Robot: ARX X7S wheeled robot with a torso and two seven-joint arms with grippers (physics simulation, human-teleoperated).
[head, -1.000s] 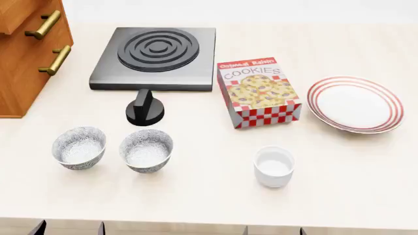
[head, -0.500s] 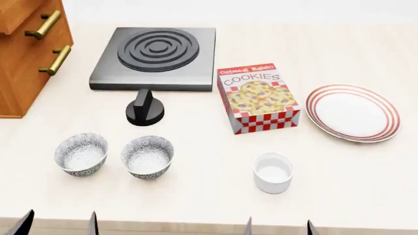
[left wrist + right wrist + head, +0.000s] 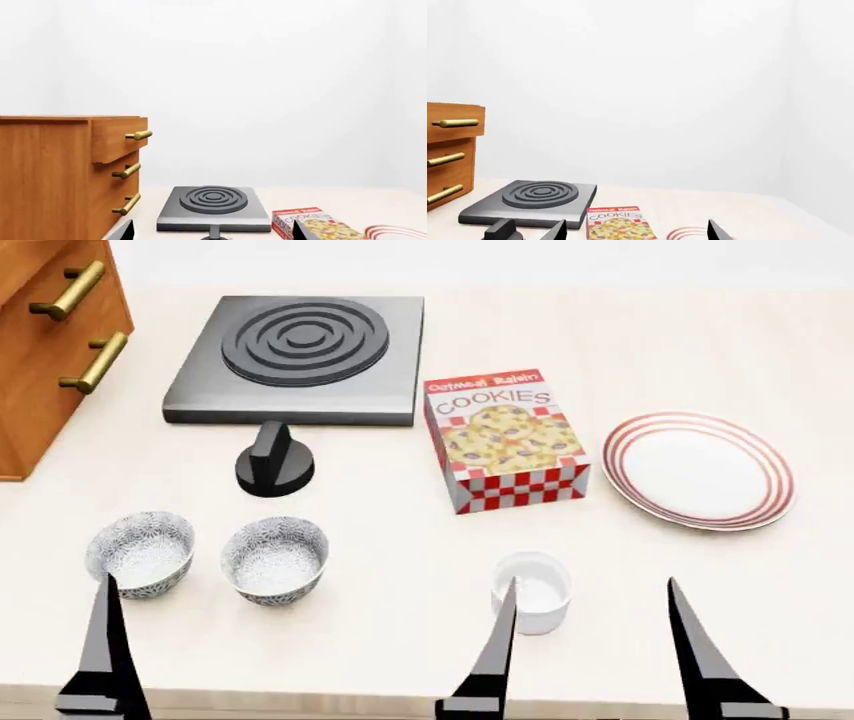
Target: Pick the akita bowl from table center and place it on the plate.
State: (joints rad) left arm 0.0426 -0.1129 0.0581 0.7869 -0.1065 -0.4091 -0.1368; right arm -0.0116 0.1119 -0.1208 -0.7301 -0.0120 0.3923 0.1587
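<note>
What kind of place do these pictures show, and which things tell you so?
Most likely a simulated kitchen counter. A single-burner hot plate with its knob stands beside a wooden drawer cabinet, and a cookie box, patterned bowls and a red-ringed plate sit on the pale countertop.

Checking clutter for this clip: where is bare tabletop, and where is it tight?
Bare: the strip between white cup and plate, and behind the plate beside the stove. Tight: the two bowls, nearly touching, and the knob by the cookie box.

Head overhead; wrists level (shared hob (image 3: 296, 358))
</note>
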